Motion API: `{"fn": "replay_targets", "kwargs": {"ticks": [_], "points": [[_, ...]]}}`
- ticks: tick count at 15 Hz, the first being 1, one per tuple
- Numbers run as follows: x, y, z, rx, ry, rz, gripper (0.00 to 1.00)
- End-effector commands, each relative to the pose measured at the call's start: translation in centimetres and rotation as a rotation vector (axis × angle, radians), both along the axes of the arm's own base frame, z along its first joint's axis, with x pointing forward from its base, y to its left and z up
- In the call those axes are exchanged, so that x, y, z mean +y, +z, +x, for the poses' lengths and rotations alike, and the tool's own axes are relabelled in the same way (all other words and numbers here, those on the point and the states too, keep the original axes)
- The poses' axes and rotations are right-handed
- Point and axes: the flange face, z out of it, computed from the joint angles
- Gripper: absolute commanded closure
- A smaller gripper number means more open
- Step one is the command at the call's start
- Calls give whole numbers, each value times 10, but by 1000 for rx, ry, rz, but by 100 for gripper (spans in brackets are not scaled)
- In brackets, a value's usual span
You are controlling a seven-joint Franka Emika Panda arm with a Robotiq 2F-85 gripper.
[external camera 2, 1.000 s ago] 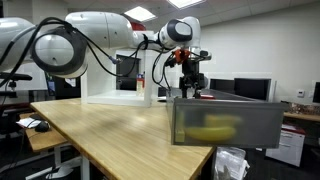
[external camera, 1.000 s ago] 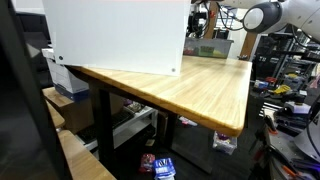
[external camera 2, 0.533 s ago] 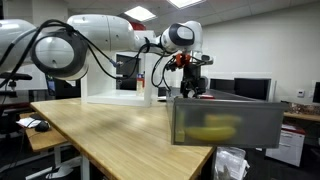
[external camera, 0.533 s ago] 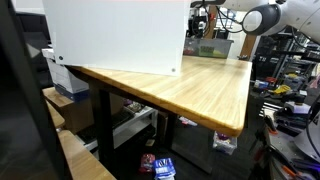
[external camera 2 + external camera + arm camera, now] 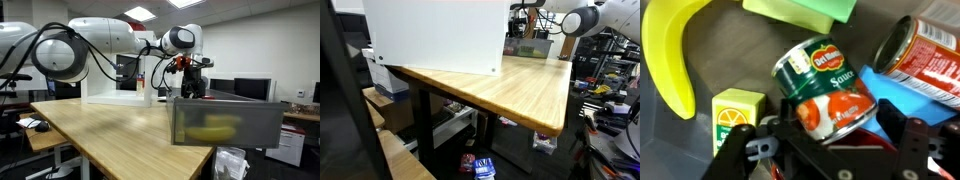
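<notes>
In the wrist view my gripper [image 5: 838, 120] straddles a green-labelled tomato sauce can [image 5: 825, 82] lying tilted in a bin. Its two black fingers stand wide, close against the can's sides; I see no clear squeeze. Around the can lie a yellow banana [image 5: 670, 60], a green block [image 5: 800, 12], a yellow juice box [image 5: 738, 118], a red-labelled can [image 5: 930, 58] and a blue packet [image 5: 908, 98]. In an exterior view the gripper [image 5: 188, 88] reaches down into the dark translucent bin [image 5: 225, 122], with the banana showing through its wall.
The bin [image 5: 535, 47] stands at the end of a long wooden table [image 5: 510, 85]. A large white box [image 5: 435, 35] fills the table's other end; in an exterior view the white box [image 5: 115, 95] stands behind the arm. Monitors, chairs and cluttered floor surround the table.
The wrist has come down a little further into the bin. The fingers have drawn slightly inward toward the sauce can.
</notes>
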Motion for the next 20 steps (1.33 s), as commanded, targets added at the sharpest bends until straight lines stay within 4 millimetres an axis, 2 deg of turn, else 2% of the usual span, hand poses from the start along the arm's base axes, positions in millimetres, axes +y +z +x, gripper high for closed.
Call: {"fn": "replay_targets", "kwargs": {"ticks": [1, 8, 9, 10, 14, 17, 20], "points": [[-1, 3, -1, -5, -11, 5, 39], [8, 11, -1, 13, 35, 15, 50], [10, 11, -1, 26, 43, 13, 33], [13, 12, -1, 33, 63, 18, 6], [28, 11, -2, 64, 164, 104, 0], [39, 13, -6, 103, 244, 161, 0], [40, 15, -13, 148, 305, 188, 0]]}}
